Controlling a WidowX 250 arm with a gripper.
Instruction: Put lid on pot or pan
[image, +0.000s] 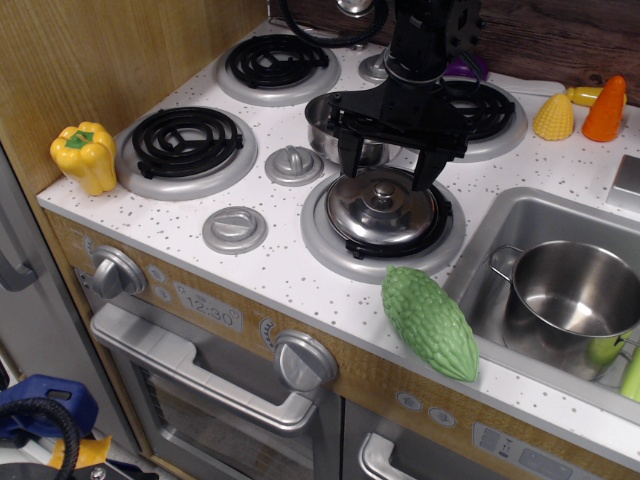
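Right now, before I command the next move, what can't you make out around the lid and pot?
- Small pot: mostly hidden behind the gripper; its inside is unseen.
- Gripper and lid: fingers straddle the lid, but contact cannot be told from this angle.
- Purple thing behind the arm: mostly covered, unidentifiable.
- Green items beside the sink pot: cut off by the right edge.

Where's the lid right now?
The lid sits on the front right burner, directly under the open gripper, with the small pot just behind and the green gourd in front.
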